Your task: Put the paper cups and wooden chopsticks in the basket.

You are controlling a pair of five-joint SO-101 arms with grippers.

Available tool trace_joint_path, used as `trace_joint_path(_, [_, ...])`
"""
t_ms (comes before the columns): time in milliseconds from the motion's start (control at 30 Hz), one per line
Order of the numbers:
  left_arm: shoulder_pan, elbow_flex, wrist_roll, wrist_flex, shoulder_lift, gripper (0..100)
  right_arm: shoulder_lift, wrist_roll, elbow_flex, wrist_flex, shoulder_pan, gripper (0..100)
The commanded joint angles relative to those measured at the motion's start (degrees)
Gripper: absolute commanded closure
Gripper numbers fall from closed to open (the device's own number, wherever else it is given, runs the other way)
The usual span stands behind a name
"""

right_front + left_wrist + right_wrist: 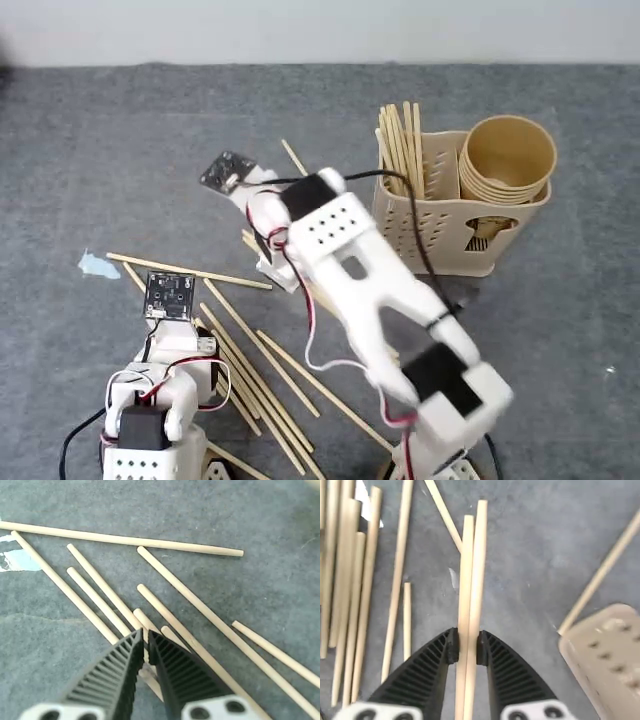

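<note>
My right gripper (467,647) is shut on a pair of wooden chopsticks (472,570) that lie side by side low over the grey mat. In the high view this arm (330,225) stretches to the middle of the mat, left of the beige basket (440,225). The basket holds a stack of paper cups (508,160) and a bundle of chopsticks (402,148). My left gripper (145,639) hangs shut just above several loose chopsticks (165,615), with nothing gripped. More loose chopsticks (255,365) fan out between the two arm bases.
One long chopstick (190,270) lies crosswise near a scrap of pale blue tape (97,266). A single chopstick (293,157) lies behind the right arm. The basket's corner (605,655) sits close beside the right gripper. Open mat stretches at the back left.
</note>
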State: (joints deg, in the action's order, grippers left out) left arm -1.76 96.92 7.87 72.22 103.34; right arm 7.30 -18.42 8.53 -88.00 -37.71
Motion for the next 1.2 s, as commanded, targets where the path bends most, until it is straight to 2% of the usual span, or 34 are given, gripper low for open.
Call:
trace_joint_path(0, [0.0, -0.48, 0.62, 0.18, 0.97, 99, -11.12, 0.18, 1.67, -1.63, 0.04, 99.0])
trace_joint_path(167, [0.0, -0.48, 0.62, 0.18, 0.97, 99, -22.99, 0.18, 1.76, 0.48, 2.07, 99.0])
trace_joint_path(300, [0.0, -0.48, 0.62, 0.18, 0.97, 99, -30.9, 0.18, 1.76, 6.37, 6.55, 99.0])
trace_joint_path(567, [0.0, -0.48, 0.62, 0.18, 0.97, 99, -41.19, 0.53, 1.76, 23.43, 15.96, 99.0])
trace_joint_path(767, [0.0, -0.48, 0.62, 0.18, 0.97, 99, -41.63, 0.62, 0.62, 36.79, 24.22, 99.0])
trace_joint_path(1167, [0.0, -0.48, 0.62, 0.18, 0.97, 99, -41.71, 0.7, -26.29, 59.65, 28.62, 98.9])
